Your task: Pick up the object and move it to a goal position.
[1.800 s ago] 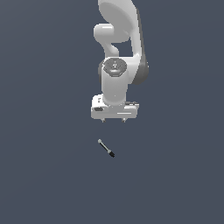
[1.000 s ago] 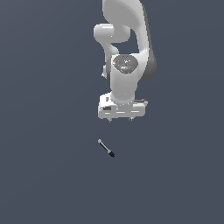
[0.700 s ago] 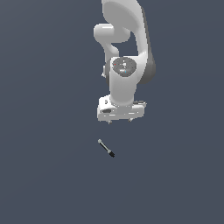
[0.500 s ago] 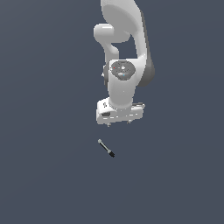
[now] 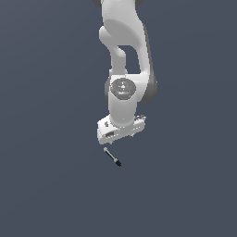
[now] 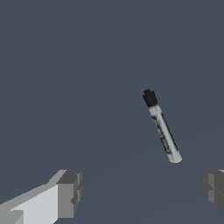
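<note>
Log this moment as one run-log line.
phase: approach | gripper: open, empty, above stick | stick: lying flat on surface, untouched, black tip away from arm | grasp: not yet made

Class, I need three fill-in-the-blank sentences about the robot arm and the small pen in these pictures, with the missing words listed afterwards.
1. The pen has a light grey shaft and a ____ tip.
2. The gripper has its jaws ____, with nothing held between them.
3. In the exterior view, the pen lies just ____ the gripper.

Missing words: black; open; below
</note>
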Robot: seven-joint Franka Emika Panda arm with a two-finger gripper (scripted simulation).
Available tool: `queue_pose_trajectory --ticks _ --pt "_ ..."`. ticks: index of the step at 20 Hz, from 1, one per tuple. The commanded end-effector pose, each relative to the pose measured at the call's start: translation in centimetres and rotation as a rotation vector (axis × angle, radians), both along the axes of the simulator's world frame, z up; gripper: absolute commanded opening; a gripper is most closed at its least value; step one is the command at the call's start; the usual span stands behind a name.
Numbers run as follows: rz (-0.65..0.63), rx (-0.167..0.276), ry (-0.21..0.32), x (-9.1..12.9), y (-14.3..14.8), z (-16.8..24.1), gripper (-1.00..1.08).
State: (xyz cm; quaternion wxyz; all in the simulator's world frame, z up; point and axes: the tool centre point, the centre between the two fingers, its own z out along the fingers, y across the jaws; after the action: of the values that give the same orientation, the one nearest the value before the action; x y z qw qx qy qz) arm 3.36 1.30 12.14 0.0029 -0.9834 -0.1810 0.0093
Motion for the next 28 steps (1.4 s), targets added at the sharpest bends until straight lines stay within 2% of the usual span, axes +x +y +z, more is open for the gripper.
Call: queue_pose_trajectory --ticks 1,15,28 --pt "0.062 0.000 -0.003 0.7 -0.6 -0.9 1.00" --pt "0.341 0.001 -0.016 3.7 -3.7 -5.2 1.00" --pt "0.397 0.002 -0.019 4.2 -4.5 -6.3 1.00"
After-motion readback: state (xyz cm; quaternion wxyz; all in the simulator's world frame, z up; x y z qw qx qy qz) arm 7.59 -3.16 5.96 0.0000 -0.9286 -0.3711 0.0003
